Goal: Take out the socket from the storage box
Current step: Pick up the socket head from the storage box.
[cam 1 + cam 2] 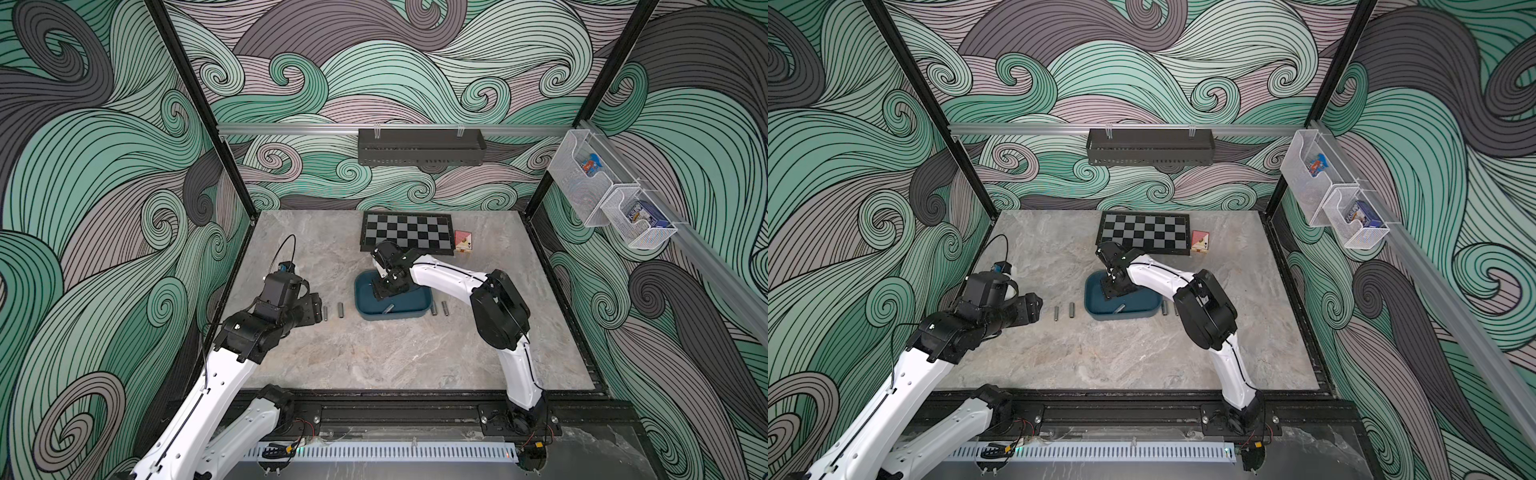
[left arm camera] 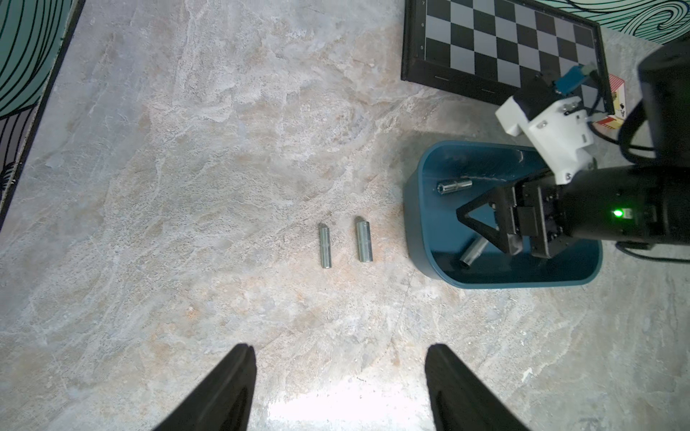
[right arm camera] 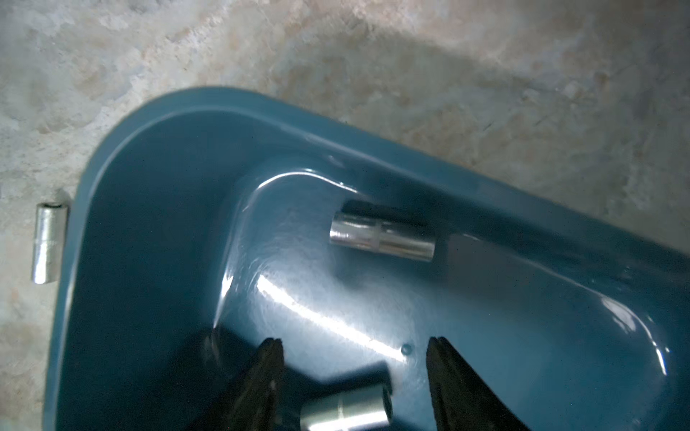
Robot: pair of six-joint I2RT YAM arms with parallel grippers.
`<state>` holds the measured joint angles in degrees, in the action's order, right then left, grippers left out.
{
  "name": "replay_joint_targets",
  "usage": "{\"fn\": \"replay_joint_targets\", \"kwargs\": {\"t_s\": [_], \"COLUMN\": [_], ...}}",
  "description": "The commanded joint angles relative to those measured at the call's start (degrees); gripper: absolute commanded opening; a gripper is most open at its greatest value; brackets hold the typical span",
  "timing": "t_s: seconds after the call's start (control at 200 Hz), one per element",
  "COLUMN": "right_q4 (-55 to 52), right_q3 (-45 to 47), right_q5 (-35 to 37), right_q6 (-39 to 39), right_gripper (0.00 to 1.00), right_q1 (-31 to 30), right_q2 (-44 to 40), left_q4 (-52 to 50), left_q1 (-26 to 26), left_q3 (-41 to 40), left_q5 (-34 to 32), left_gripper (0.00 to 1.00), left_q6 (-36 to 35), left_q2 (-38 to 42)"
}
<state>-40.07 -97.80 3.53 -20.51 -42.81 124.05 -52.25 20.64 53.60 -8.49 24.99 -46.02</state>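
Two sockets (image 2: 454, 185) lie inside the storage box (image 2: 418, 231).

Even light, glare on storage box (image 3: 336, 134)

Left arm (image 1: 208, 386) and right arm (image 1: 446, 276): white shells, black joints, thin black cables (image 2: 626, 128); black tapered fingers (image 2: 224, 395); 1 green light (image 2: 618, 213).

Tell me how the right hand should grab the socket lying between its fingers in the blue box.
Take the socket mid-barrel, from above: it lies flat on the storage box floor. The open right hand seems to straddle it end to end, so turn the wrist first.
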Motion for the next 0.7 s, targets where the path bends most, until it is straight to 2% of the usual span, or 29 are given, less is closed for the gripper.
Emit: {"fn": "replay_joint_targets", "kwargs": {"t_s": [0.0, 0.435, 0.695], "right_q4": [-1.8, -3.7, -3.9], "right_q3": [-3.1, -10.7, -11.7], "right_q5": [3.2, 5.7, 7.5], "right_q6": [-0.2, -2.6, -5.1], "right_gripper": [0.66, 0.63, 0.61], "right_q1": [0.2, -0.3, -0.5], "right_q2": [2.3, 10.0, 12.5], "left_q4": [0.7, 0.8, 1.0], "left_q1": [-0.3, -0.3, -0.3], "left_q3": [-0.3, -0.5, -0.6], "left_q5": [0.2, 0.4, 0.8], "left_gripper": [0.76, 0.76, 0.76], "left_q6": [-1.0, -1.0, -1.0], "left_q2": [0.6, 0.7, 0.5]}}
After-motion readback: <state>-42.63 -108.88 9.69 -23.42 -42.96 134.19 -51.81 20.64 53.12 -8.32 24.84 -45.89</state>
